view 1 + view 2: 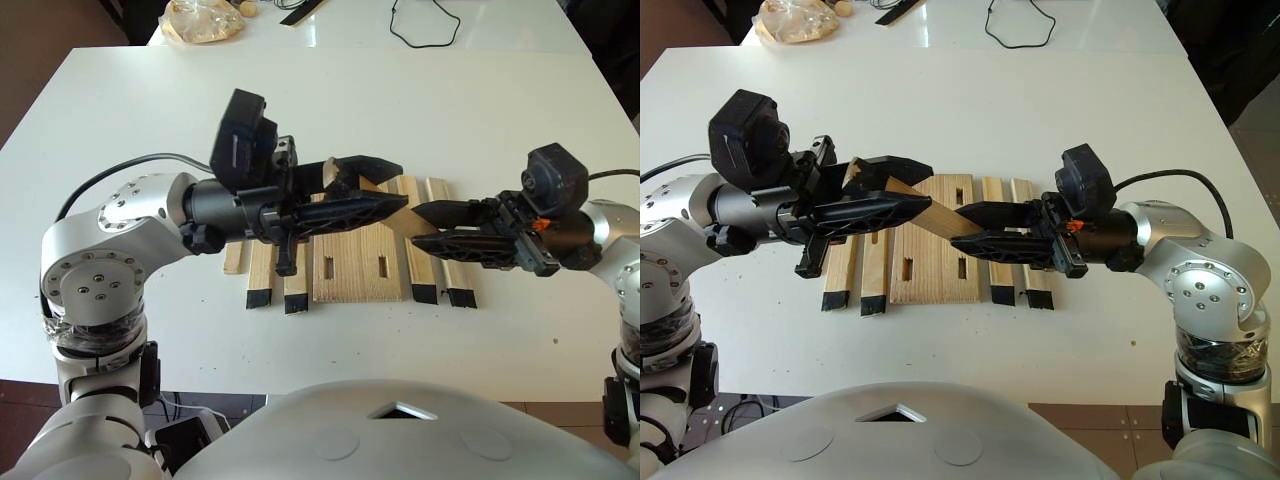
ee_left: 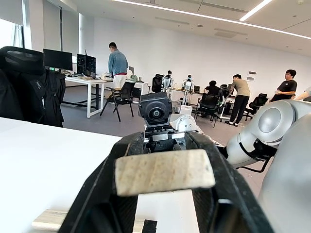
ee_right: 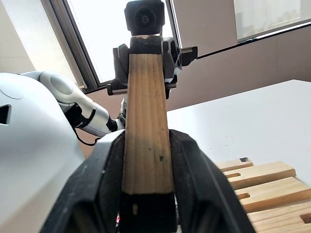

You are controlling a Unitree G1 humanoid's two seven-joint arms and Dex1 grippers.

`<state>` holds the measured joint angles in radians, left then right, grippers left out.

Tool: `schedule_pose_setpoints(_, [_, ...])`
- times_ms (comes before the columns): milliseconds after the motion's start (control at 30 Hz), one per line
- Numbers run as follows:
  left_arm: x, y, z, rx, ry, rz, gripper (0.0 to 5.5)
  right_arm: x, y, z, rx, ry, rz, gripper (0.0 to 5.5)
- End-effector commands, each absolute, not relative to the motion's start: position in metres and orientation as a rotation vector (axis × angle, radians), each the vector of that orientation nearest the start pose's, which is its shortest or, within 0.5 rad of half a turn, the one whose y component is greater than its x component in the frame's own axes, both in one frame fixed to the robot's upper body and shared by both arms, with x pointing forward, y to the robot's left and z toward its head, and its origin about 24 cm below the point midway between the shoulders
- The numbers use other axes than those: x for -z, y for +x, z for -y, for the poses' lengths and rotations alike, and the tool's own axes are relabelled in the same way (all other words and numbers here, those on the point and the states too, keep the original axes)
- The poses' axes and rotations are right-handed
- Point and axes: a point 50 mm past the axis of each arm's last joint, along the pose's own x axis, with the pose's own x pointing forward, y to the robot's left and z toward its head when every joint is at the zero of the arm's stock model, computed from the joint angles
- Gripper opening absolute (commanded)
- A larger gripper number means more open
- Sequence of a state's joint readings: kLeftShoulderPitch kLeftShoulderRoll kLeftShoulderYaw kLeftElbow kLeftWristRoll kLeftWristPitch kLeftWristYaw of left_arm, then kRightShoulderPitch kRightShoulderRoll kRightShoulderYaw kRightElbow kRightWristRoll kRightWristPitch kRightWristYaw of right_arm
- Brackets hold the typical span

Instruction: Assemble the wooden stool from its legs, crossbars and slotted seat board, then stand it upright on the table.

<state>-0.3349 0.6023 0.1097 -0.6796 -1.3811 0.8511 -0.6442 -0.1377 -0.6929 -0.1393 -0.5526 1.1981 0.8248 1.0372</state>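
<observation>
Right eye view: a wooden crossbar hangs tilted above the slotted seat board [image 1: 930, 272], its left end clamped in the left claw [image 1: 925, 187] and its black-capped end clamped in the right claw [image 1: 960, 228]. That board lies flat on the white tabletop [image 1: 1120, 120], with loose legs [image 1: 1015, 262] lying alongside it left and right.

Here's the left arm [image 1: 110, 240]: rounded silver housings, a flat round cap dotted with small screws [image 1: 95, 288], and a thin black cable [image 1: 110, 172] curving alongside. The forearm is black, with a boxy black camera [image 1: 243, 140] at the wrist. The left gripper [image 1: 400, 187] is matte black with long ribbed fingers. The right arm [image 1: 1185, 255] has the same silver shells and a black cable [image 1: 1170, 177], plus a small orange mark [image 1: 1072, 226] behind the black right gripper [image 1: 960, 227].
</observation>
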Motion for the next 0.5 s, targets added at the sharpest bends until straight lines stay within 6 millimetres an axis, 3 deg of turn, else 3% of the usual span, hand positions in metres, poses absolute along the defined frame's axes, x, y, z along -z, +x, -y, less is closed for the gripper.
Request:
schedule_pose_setpoints(33, [-0.223, 0.185, -0.117, 1.609, -0.293, 0.043, 1.33, -0.174, 0.189, 0.154, -1.585, 0.283, -0.121, 1.31])
schedule_pose_setpoints(300, [-0.221, 0.185, -0.118, 1.615, -0.285, 0.026, 1.33, -0.166, 0.185, 0.150, -1.590, 0.229, -0.146, 1.31])
schedule_pose_setpoints(500, [-0.216, 0.188, -0.132, 1.557, -0.201, -0.012, 1.33, -0.160, 0.191, 0.159, -1.519, 0.152, -0.158, 1.31])
